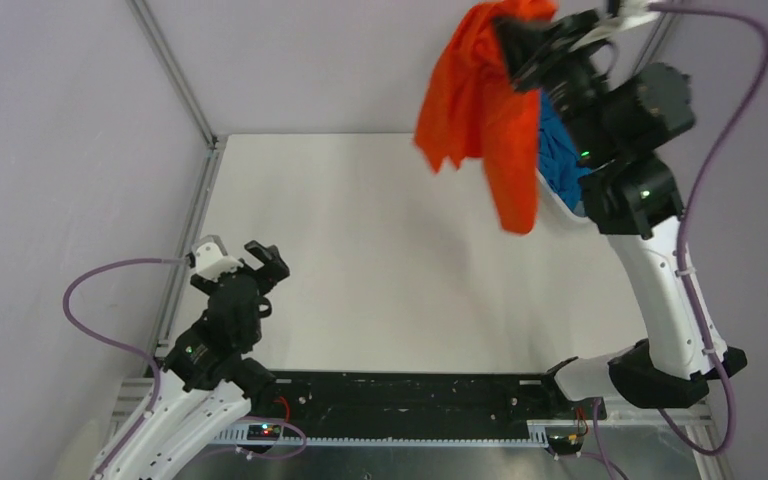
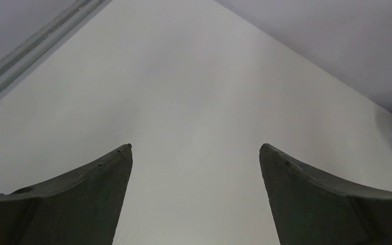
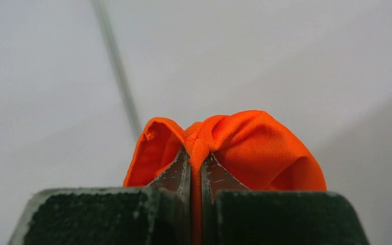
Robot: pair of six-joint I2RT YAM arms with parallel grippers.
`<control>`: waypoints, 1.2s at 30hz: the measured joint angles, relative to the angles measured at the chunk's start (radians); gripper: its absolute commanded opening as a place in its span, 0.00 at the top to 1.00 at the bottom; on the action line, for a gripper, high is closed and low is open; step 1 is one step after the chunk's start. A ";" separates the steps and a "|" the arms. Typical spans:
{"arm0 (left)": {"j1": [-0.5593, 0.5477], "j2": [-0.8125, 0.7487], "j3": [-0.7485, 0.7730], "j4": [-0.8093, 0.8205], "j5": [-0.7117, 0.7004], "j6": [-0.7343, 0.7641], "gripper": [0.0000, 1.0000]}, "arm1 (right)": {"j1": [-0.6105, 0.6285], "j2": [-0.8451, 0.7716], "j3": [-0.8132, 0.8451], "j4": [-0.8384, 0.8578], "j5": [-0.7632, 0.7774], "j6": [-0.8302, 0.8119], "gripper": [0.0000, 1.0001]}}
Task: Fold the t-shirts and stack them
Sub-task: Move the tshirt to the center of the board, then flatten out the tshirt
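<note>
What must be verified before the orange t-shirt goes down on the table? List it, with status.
1. Grip: right pincer shut on the orange t-shirt: ok.
2. Spread: shirt flat enough to fold: not ok, it hangs bunched.
3. Helper: left pincer open and empty, ready to take a corner: ok.
4. Hem clear of the table: cannot tell from above.
5. Snag: blue t-shirt by the right arm free of the lifted one: cannot tell.
</note>
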 measured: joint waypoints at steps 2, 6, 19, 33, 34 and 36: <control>0.000 -0.031 0.000 0.000 0.026 -0.006 0.02 | 0.069 -0.012 -0.061 -0.033 -0.004 -0.002 1.00; 0.000 -0.112 -0.002 0.000 0.091 -0.023 0.02 | 0.203 -0.073 -0.308 -0.088 -0.003 -0.001 1.00; 0.000 -0.117 -0.171 0.003 0.346 -0.148 0.02 | 0.264 0.047 -1.080 -0.213 0.058 0.204 0.09; -0.029 0.530 -0.122 0.121 0.683 -0.109 0.05 | 0.185 -0.462 -1.263 -0.349 0.246 0.462 0.01; -0.041 0.548 -0.122 0.138 0.694 -0.107 0.06 | 0.167 -0.497 -1.301 -0.372 0.251 0.481 0.01; -0.062 0.577 -0.121 0.166 0.706 -0.106 0.12 | 0.139 -0.555 -1.369 -0.426 0.256 0.517 0.00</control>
